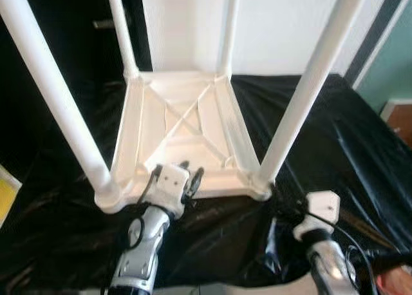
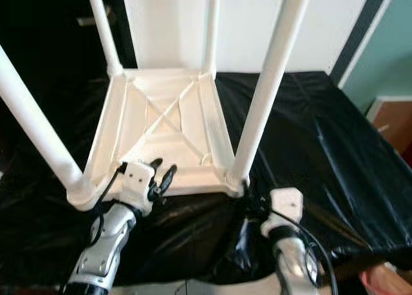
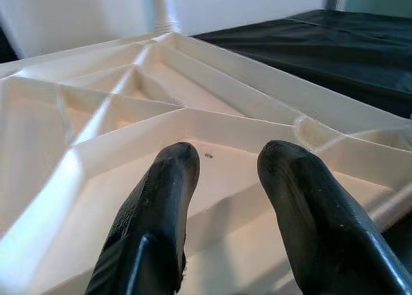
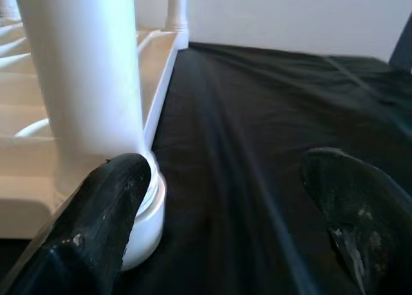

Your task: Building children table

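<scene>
Black fingers of my left gripper spread apart over the near rim of the white table, my right gripper wide open beside the near right leg, table upside down, four legs pointing up, on a black sheet, white wall behind.

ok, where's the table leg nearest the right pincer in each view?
Left eye: near-right table leg, rising from the upturned tabletop's corner.
Right eye: centre-right.
Left wrist: not in it.
Right wrist: thick white post, beside one finger.
Shared landmark: black cloth.
</scene>
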Motion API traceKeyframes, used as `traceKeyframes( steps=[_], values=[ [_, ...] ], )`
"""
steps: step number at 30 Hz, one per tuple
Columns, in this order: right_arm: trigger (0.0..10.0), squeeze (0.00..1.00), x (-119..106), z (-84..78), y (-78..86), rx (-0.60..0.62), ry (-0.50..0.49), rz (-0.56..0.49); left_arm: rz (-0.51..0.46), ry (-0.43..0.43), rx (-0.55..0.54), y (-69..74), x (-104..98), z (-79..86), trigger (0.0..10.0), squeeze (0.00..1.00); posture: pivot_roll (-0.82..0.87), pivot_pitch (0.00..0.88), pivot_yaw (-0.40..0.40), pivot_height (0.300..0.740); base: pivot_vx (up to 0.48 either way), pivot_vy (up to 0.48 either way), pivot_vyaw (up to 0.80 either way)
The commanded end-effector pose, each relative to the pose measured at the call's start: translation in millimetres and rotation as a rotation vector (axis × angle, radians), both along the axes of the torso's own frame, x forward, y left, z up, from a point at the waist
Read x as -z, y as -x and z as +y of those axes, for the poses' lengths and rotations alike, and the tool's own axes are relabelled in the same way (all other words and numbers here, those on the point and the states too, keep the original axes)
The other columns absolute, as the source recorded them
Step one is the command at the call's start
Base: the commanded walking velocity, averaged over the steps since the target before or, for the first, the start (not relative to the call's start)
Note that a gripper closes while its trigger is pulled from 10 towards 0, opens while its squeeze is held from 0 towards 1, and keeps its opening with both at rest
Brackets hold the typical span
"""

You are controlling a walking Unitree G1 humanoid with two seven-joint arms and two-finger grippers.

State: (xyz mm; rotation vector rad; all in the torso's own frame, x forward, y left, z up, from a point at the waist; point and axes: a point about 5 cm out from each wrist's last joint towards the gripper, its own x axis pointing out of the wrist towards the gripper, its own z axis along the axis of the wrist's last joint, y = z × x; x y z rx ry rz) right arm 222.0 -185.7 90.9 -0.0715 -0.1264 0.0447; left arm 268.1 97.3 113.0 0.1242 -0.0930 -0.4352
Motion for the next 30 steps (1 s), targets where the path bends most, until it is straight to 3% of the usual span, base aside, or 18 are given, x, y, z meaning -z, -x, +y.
traceKeyframes(
  steps=[1, 7, 14, 30],
  values=[
    [10.0, 0.0, -1.1, 5.3, -0.1, -0.028, -0.026, 0.0, 0.0, 0.087, -0.031, 0.1, -6.2, -12.4, 10.0, 0.0, 0.0, 0.026, -0.064, 0.74, 0.0, 0.0, 0.0],
    [10.0, 0.0, 0.8, 15.3, 5.8, -0.113, -0.048, 0.017, 0.001, 0.131, 0.081, 6.6, -11.4, -21.1, 10.0, 0.0, -0.01, 0.028, -0.067, 0.74, 0.0, 0.0, 0.0],
    [10.0, 0.0, 3.8, 7.9, 11.7, -0.116, -0.034, 0.035, 0.017, 0.122, 0.18, 17.3, -11.2, -28.2, 10.0, 0.0, -0.01, 0.031, -0.063, 0.74, 0.0, 0.0, 0.0],
    [10.0, 0.0, 4.3, 9.6, 10.3, -0.119, -0.038, 0.039, 0.08, 0.104, 0.19, 21.6, -4.5, -25.7, 10.0, 0.0, 0.0, 0.028, -0.063, 0.74, 0.0, 0.0, 0.0]
  ],
)
